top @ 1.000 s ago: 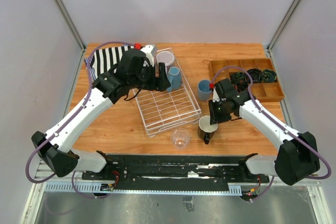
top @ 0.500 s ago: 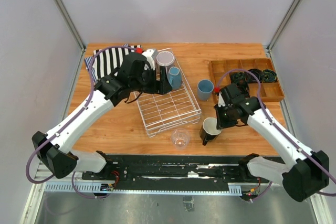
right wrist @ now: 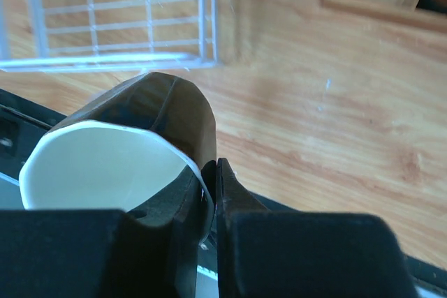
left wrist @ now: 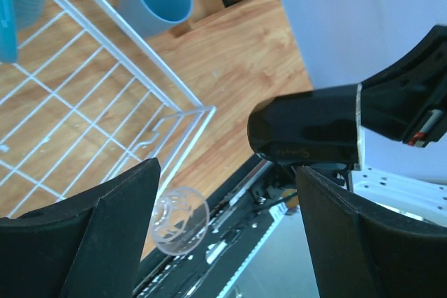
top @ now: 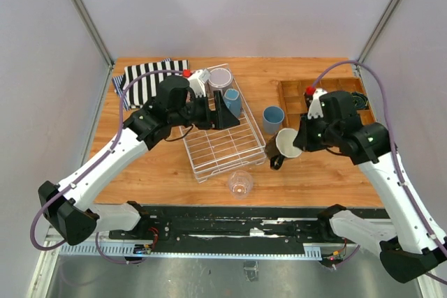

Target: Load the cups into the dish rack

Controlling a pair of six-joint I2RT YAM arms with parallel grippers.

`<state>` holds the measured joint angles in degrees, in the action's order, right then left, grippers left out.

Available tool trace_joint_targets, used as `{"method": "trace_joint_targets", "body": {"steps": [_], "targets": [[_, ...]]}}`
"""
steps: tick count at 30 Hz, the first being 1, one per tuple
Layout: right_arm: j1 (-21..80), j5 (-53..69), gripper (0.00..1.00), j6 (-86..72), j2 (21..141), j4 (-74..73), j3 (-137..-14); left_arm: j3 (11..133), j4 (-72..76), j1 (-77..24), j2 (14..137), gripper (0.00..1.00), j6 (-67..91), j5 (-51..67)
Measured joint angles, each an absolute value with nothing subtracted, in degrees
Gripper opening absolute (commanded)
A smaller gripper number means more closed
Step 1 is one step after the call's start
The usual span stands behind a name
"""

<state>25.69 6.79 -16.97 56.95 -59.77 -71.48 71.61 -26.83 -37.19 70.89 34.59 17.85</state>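
Progress was judged as under halfway: two cups, the grey-lilac cup [top: 221, 78] and the blue-grey mug [top: 232, 102], were seen at the far end of the dish rack [top: 225, 146], while a pink mug could not be made out in any view. The dark mug [top: 285, 144] was held clear of the table [top: 314, 172], just off the dish rack's right side, tilted with its cream inside showing. Its rim wall was pinched between the closed fingers of the right gripper [right wrist: 213, 172]. The left gripper [left wrist: 223, 172] was held over the dish rack's far half, its jaws spread wide with nothing between them. Two cups were left on the table: the light blue tumbler [top: 272, 118], just beyond the dish rack's right side, and the clear glass [top: 239, 183], just off the dish rack's near corner. It was judged that the dark mug had yet to be carried over the dish rack's wire side and set down. The tumbler and the glass would then have to be fetched before the loading could be called done.
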Motion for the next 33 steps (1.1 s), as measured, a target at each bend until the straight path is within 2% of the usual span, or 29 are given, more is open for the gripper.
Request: {"method": "trace_joint_targets", "body": {"steps": [6,14,25,33], "targets": [[20.29,15.81,0.01,-19.81,57.98,-51.9,-77.54,66.63,-18.98,-37.06,70.65,0.83,40.95,23.49],[15.68,26.3,0.01,-31.77,59.7,-28.1,-70.91,53.56,1.32,-36.82,67.22,0.84,56.55,28.77],[15.68,29.56,0.01,-39.55,60.69,-8.51,-63.4,46.54,30.02,-36.82,67.46,0.86,77.25,29.67],[16.69,29.98,0.01,-42.89,60.73,5.06,-54.83,45.89,39.94,-36.82,71.35,0.86,85.01,29.98]]}}
